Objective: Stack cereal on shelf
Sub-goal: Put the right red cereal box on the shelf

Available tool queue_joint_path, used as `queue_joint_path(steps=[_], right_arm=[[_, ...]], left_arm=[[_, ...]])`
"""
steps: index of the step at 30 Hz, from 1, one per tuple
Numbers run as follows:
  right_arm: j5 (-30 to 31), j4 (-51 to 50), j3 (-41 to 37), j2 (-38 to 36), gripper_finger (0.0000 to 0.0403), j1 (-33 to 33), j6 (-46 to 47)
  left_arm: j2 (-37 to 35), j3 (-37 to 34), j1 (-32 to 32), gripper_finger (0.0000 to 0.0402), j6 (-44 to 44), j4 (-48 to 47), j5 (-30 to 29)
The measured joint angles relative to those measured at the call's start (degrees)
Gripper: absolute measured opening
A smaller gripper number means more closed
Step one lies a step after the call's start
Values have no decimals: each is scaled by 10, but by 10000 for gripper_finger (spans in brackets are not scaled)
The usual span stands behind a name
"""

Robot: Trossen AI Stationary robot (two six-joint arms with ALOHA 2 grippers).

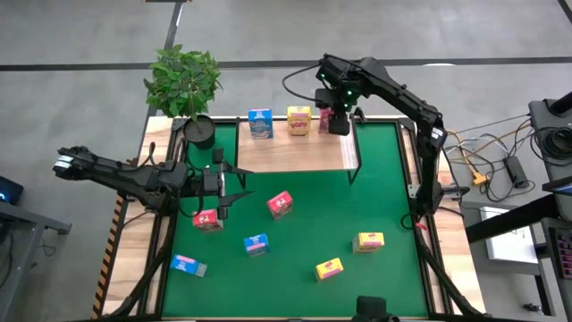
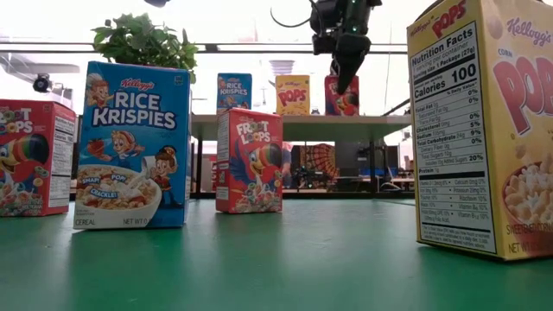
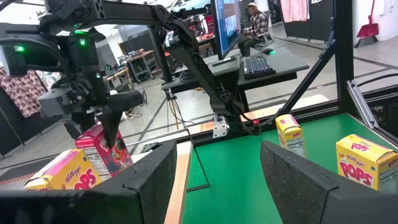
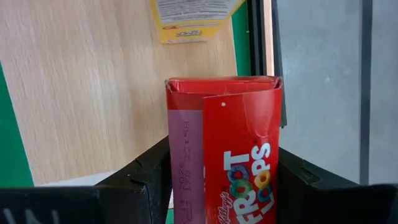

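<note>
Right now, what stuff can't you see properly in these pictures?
- Red box in the right gripper: the right wrist view's edge cuts off its bottom, hiding whether it touches the shelf.
- Yellow box in the low view: cut off by the picture's right edge.
- Left gripper in the high view: too small to tell whether it touches the red box below it.
- Person in the left wrist view: partly hidden by a monitor.

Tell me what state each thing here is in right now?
Light-wood shelf board: carries three boxes in a row.
Blue cardboard Rice Krispies box: upright on the shelf.
Yellow cardboard Pops box: upright on the shelf.
Red cardboard Froot Loops box: on the shelf, between the right gripper's fingers.
Right gripper: closed on it.
Left gripper: open, empty.
</note>
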Motion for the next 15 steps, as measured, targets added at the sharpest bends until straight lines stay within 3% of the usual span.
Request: queue_joint_path(steps=[15], right_arm=[[0,4,0,0,183,0,11]], left_arm=[[0,0,0,215,0,0,0]])
